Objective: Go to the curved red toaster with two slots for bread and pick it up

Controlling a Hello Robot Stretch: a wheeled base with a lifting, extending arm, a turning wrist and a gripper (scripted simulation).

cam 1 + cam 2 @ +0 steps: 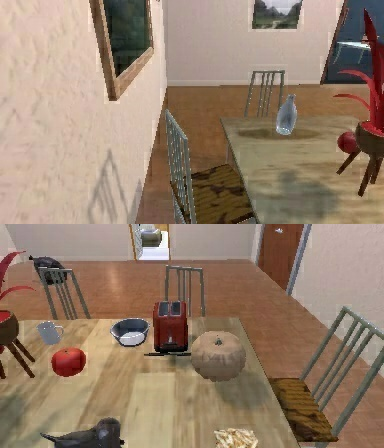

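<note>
Centrally, red toaster on table, dark obj cropped btm-left, fingers: can't tell

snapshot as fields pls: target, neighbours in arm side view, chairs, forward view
target: red toaster, upright on wooden table, slots on top
left of target in picture: grey bowl, mug, red round fruit
right of target in picture: tan round lump
chairs: far-side chair, right-end chair
forward view: clear bottle on the table, red plant at right edge
</note>
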